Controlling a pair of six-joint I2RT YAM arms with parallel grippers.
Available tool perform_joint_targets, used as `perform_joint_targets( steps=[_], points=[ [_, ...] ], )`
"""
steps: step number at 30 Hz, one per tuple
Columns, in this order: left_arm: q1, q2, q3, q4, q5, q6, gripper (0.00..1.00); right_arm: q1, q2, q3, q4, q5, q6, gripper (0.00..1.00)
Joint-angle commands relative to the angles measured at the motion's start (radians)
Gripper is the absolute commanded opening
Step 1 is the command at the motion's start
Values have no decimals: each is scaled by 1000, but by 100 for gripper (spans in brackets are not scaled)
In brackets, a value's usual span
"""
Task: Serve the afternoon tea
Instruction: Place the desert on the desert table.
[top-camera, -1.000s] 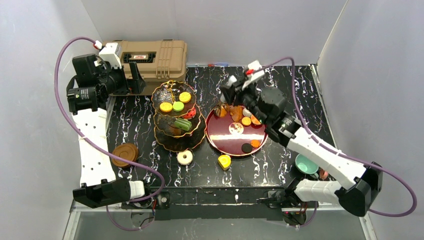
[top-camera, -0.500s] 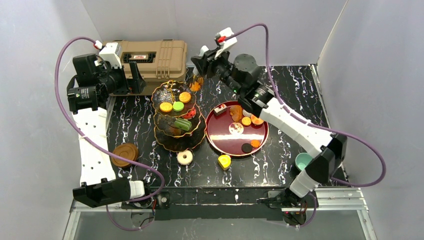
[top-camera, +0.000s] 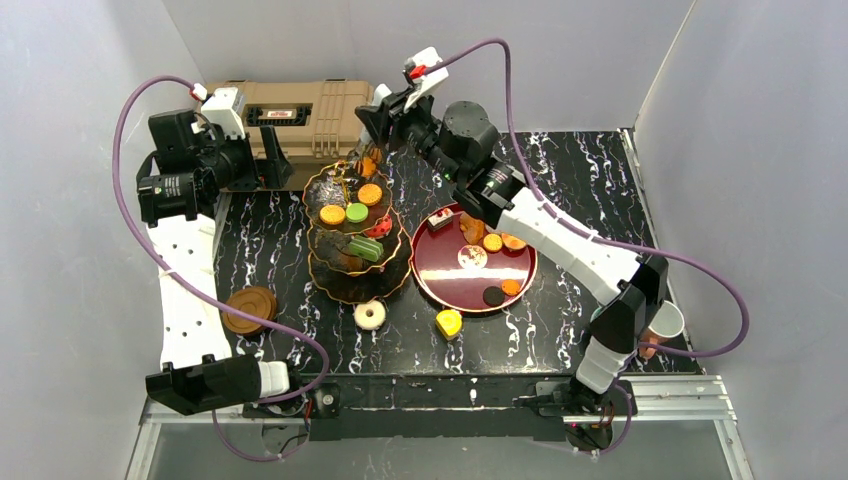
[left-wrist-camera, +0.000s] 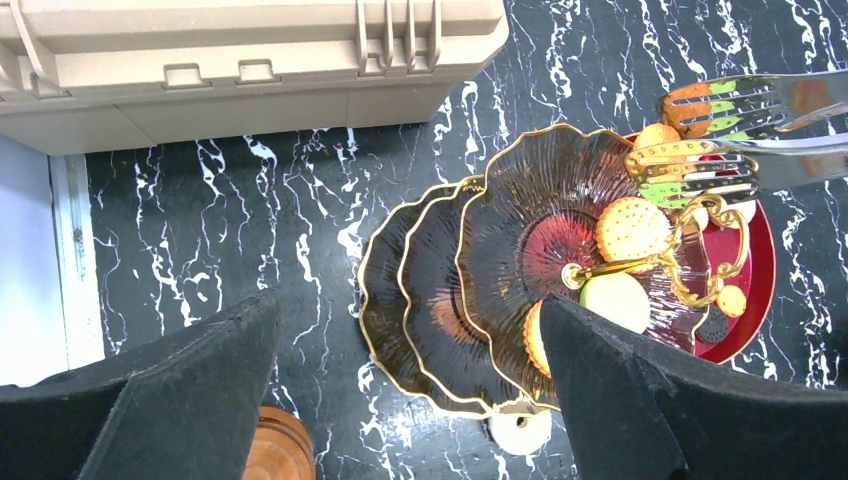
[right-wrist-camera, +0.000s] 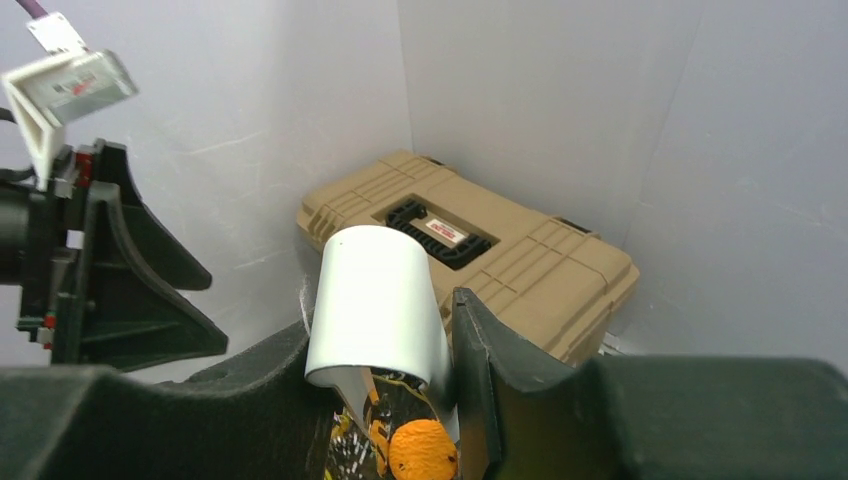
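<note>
Nearest, a donut and a yellow cake lie on the bench at lower middle of the frame, with brown saucers to their left. Behind them a red tray sits beside the three-tier stand. The right tool is clenched on white tongs. Their long axis slants down-left to an orange sweet over the top tier's far right rim, so this arm is nearer. The left tool hangs released and empty at upper left. Whether the sweet touches the tier I cannot tell, and the lower tiers are mostly covered.
</note>
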Motion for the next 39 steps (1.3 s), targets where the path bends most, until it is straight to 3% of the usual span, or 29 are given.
perform_joint_targets(
  steps=[1, 7, 22, 26, 33, 39],
  points=[
    [8, -23, -11, 12, 7, 9, 99, 20, 30, 67, 99, 1, -4, 22],
    [8, -24, -10, 14, 4, 12, 99, 38, 55, 59, 123, 10, 1, 35],
    [8, -30, -5, 13, 4, 15, 99, 43, 38, 59, 150, 23, -6, 50],
    [8, -31, -4, 14, 4, 12, 99, 43, 26, 48, 153, 28, -9, 49],
    [7, -35, -7, 14, 1, 15, 99, 43, -30, 15, 157, 71, -76, 32],
    [7, -35, -7, 15, 1, 13, 99, 41, -136, -58, 139, 110, -136, 31]
  ],
)
